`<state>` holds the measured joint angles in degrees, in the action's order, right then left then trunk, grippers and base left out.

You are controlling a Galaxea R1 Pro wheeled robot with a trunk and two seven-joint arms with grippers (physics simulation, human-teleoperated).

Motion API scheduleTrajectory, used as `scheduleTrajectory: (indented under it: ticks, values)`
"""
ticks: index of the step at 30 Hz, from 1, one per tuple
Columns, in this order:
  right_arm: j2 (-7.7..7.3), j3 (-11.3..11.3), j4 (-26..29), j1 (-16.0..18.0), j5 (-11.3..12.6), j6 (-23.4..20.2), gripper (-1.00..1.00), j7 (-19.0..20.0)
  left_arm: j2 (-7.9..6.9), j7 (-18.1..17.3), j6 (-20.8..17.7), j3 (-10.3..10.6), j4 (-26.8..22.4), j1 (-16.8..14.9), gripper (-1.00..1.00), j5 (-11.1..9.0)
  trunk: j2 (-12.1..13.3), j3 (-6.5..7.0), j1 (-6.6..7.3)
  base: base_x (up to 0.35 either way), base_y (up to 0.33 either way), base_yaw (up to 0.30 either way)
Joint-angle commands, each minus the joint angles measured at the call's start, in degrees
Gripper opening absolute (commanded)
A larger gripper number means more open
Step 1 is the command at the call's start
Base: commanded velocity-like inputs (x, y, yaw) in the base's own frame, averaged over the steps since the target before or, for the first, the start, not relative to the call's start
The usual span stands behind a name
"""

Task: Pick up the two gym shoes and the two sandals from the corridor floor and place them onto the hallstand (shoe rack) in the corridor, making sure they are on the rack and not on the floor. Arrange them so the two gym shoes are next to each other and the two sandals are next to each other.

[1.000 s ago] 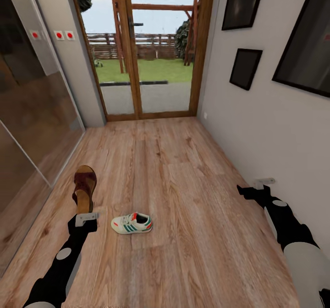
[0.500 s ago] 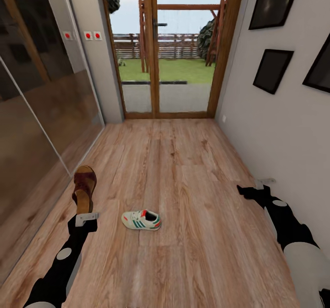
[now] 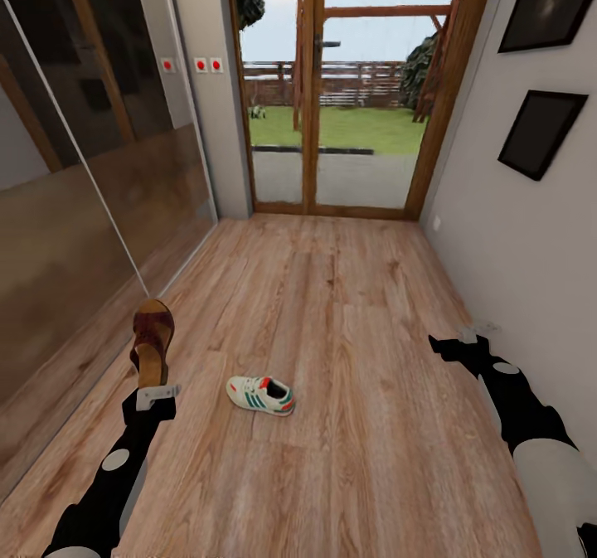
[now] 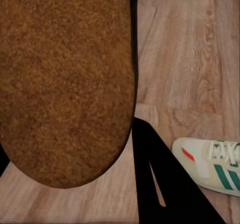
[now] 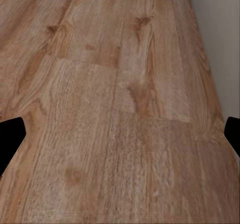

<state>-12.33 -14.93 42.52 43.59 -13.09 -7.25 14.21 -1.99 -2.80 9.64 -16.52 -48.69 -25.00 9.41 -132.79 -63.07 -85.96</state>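
One brown sandal [image 3: 153, 338] is lifted off the corridor floor [image 3: 348, 351], with my left gripper [image 3: 152, 377] shut on its heel end. Its rough brown sole [image 4: 65, 84] sits close in front of the left wrist camera, and a black finger [image 4: 160, 184] shows beside it. A white gym shoe [image 3: 261, 395] with green stripes and a red heel tab lies on the planks just right of that gripper; the gym shoe [image 4: 212, 166] also shows from the left wrist. My right gripper [image 3: 452, 346] hangs open over bare floor near the right wall, fingertips [image 5: 10, 139] wide apart. The hallstand is out of view.
A wooden-framed glass door [image 3: 332, 127] closes the corridor's far end. Dark glossy sliding panels [image 3: 75, 210] line the left side. The grey right wall [image 3: 497, 235] carries black framed pictures [image 3: 543, 131] and runs close to my right arm.
The camera has turned left, so the door and the gym shoe sit further right in the picture. Both arms keep their pose and the sandal stays in the left gripper.
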Motion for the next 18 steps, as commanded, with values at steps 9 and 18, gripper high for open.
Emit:
scheduleTrajectory:
  ticks: [9,18]
  values:
    - [0.03,-0.22,0.11,0.01,-0.57,-0.22,1.00,0.45,0.06,-0.36,0.21,-0.27,-0.08,-0.05,-1.00,0.79,-0.02,-0.05,0.00,0.171,-0.185,0.276]
    - [0.11,-0.19,0.11,0.01,-0.58,-0.26,1.00,0.46,0.06,-0.38,0.21,-0.28,-0.24,-0.05,-1.00,0.79,-0.02,-0.05,0.00,0.125,-0.086,0.276]
